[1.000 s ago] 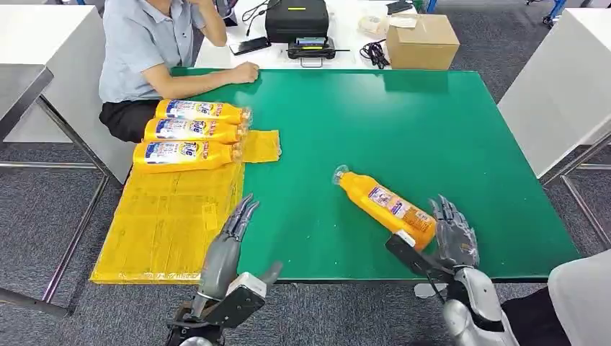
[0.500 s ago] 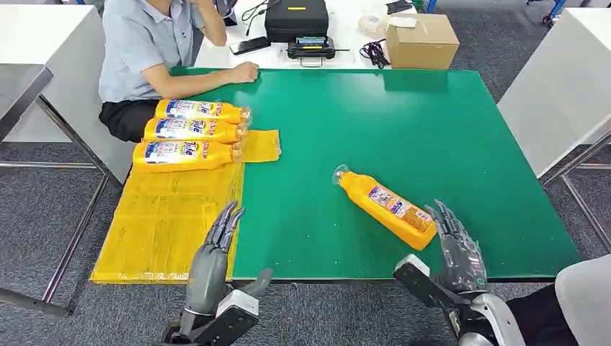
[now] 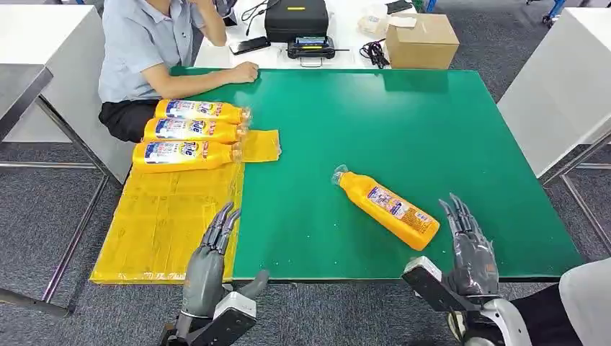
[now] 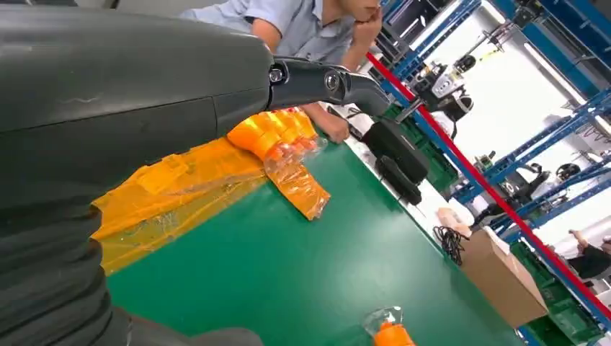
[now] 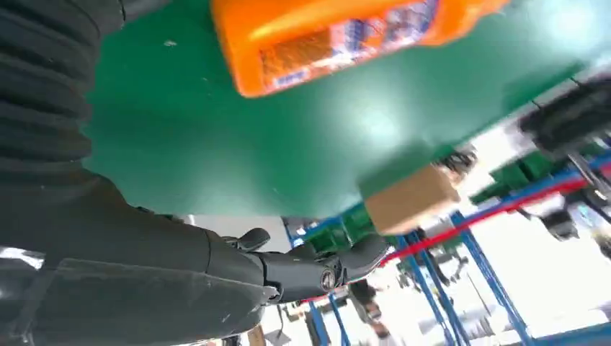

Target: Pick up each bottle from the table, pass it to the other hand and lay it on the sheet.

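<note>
Pickup step is being prepared: the right hand (image 3: 472, 249), fingers (image 3: 457, 214) spread and empty, is being held just beside the bottle (image 3: 387, 207) lying on the green surface (image 3: 403, 122); closing around it is judged next.

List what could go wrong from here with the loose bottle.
1. The bottle lies slanted on the table, base toward the near edge. A clumsy touch from the right robot hand, open beside the base, could roll or push it off.
2. The sheet looks wrinkled and overhangs the table's side; a bottle laid near that side might slide.
3. Three bottles already sit on its far end; placing close could knock them.
</note>
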Robot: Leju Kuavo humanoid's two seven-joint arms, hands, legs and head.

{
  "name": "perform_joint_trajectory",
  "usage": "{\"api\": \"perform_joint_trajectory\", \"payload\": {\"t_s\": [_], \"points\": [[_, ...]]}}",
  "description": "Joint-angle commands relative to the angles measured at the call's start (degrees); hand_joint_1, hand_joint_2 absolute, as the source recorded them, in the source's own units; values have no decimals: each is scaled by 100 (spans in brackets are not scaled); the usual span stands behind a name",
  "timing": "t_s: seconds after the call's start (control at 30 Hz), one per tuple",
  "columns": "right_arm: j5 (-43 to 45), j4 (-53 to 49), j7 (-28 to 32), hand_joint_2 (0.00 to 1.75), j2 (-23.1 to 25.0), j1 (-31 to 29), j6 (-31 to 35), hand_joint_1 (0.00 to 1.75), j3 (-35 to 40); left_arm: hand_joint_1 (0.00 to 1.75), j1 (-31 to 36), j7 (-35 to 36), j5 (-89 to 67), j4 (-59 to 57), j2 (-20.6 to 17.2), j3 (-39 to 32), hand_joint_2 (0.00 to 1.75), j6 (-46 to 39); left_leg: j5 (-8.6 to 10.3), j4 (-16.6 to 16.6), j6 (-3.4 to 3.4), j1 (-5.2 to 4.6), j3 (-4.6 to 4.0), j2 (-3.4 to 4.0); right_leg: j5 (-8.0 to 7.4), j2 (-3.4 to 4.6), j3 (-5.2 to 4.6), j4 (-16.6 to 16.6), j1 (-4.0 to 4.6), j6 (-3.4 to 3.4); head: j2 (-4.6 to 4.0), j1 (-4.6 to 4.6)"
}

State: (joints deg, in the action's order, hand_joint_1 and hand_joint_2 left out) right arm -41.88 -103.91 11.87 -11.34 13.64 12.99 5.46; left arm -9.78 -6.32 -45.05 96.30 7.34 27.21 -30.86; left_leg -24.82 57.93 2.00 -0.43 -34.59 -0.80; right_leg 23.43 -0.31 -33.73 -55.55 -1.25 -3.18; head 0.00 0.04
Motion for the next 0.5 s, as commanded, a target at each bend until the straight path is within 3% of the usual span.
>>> {"api": "perform_joint_trajectory", "payload": {"t_s": [0.03, 0.5], "points": [[85, 331, 277, 175, 625, -306, 200, 0, -129, 0, 66, 27, -59, -27, -157, 22, 175, 6, -14, -3, -20, 15, 33, 20, 7, 15, 30, 8, 16, 23, 0, 0], [-84, 385, 261, 175, 672, -382, 267, 0, -123, 0, 92, 50, -96, -40, -127, 1, 175, 88, -5, -4, -11, 6, 15, 9, 2, 7, 14, 5, 6, 12, 0, 2]]}}
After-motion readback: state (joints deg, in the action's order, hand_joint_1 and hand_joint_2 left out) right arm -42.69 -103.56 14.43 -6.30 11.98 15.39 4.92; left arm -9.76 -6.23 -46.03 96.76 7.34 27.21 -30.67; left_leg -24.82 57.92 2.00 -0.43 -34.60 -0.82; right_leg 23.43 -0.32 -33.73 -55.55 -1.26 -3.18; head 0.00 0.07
